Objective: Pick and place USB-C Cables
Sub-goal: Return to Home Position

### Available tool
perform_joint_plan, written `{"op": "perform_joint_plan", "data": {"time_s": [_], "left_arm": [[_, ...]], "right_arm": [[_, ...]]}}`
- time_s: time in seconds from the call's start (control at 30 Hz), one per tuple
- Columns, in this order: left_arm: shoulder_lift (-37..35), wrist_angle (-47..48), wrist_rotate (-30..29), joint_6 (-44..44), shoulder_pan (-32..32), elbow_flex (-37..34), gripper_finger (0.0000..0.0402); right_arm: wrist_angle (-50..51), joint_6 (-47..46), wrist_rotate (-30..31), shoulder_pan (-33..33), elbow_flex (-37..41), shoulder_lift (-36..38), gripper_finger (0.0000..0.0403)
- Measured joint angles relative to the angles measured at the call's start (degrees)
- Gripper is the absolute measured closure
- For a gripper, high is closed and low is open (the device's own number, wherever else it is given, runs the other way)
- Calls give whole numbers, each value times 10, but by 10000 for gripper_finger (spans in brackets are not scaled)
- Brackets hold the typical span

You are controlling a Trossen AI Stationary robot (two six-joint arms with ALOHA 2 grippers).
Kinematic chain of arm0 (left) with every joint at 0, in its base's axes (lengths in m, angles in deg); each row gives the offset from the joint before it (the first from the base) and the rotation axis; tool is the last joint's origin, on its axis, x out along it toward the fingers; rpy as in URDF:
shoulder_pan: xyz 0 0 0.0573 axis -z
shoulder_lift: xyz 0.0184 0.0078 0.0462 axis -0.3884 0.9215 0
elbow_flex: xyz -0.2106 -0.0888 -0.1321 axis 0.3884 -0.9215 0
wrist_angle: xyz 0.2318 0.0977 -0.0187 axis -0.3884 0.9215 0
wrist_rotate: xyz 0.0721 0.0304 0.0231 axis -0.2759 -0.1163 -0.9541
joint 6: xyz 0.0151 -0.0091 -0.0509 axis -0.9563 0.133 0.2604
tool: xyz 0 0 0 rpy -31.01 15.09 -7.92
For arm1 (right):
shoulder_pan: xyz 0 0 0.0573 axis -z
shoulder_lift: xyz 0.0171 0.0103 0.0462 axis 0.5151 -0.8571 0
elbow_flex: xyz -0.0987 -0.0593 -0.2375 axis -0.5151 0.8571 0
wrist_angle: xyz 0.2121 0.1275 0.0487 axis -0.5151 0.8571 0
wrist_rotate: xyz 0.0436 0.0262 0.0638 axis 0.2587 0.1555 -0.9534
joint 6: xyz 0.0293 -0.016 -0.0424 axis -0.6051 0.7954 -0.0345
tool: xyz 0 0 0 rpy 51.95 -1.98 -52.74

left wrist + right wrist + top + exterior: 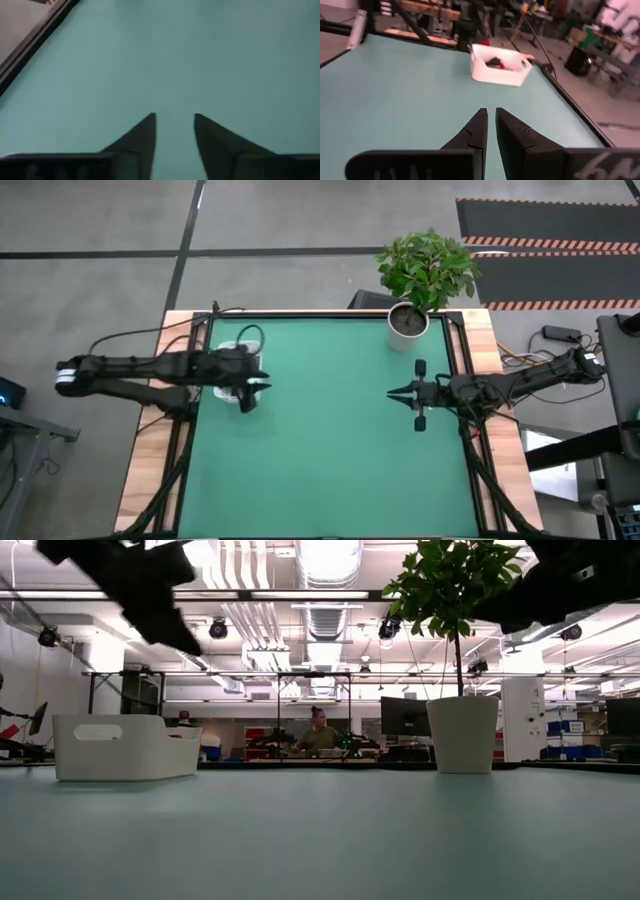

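I view a green-topped table (330, 440) carrying a white rectangular plastic bin (492, 76) at its left rear. The left gripper (175, 116) hangs near the bin, jaws apart and empty; the right gripper (491, 110) sits mid-right, jaws together. USB-C cables (506, 65) (red and black visible) lie inside the bin.

Cables: a black bundle (492, 61) and a red bundle (504, 65) lie together inside the white bin (492, 76); further bundles cannot be distinguished.

Industrial lab: exposed ceiling ducts (322, 580), monitors (405, 717), person (318, 735) at workbench (300, 752).
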Motion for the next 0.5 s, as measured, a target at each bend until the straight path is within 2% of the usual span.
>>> {"op": "perform_joint_plan", "data": {"time_s": [0.13, 0.2, 0.5], "left_arm": [[-89, 1, 6, -1, 0, -69, 364], [-135, 1, 22, 1, 0, -97, 391], [-292, -13, 32, 14, 0, -154, 400]], "right_arm": [[-1, 25, -31, -1, 2, 24, 376], [-1, 30, -42, -1, 6, 37, 376], [-4, 26, -59, -1, 31, 79, 376]]}}
